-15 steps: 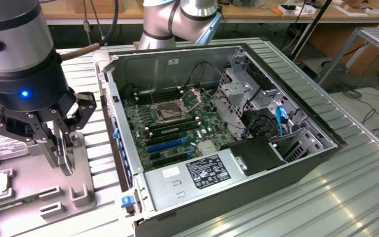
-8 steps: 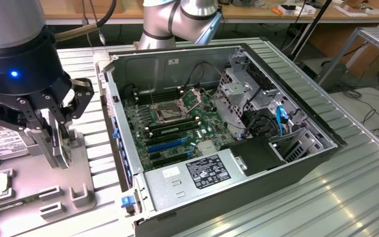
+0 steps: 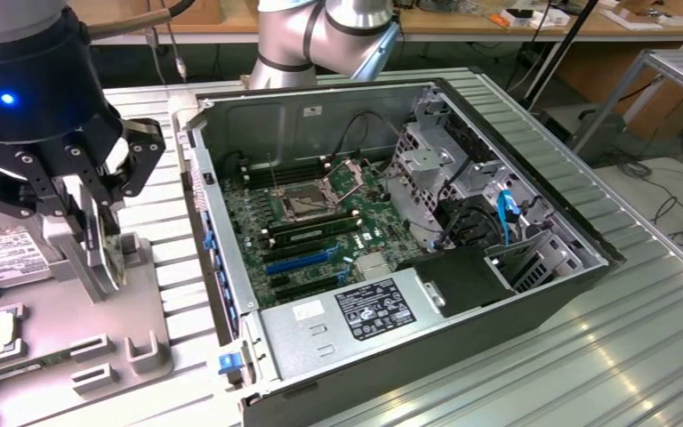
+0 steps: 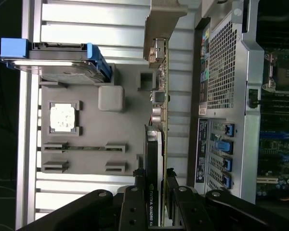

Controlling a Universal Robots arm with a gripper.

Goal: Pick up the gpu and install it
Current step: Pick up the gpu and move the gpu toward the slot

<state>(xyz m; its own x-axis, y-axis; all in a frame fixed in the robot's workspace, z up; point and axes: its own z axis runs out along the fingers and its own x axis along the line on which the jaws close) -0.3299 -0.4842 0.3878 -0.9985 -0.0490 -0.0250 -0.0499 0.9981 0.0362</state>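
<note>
Ribbed metal worktop (image 3: pixel 626 356) with an open computer case (image 3: pixel 519 267) and, at the exterior view's left, a grey parts tray (image 3: pixel 51 307), where the jaws are clamped on the gpu (image 4: pixel 156 144), holding it upright on edge, likely to suit the motherboard slots (image 3: pixel 300 260).

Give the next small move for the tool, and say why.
Probably a short straight lift. The tool is shut on the thin green and black gpu card, which stands on edge low over the grey moulded tray, beside the open metal computer case. Rising first should clear the tray's posts.
</note>
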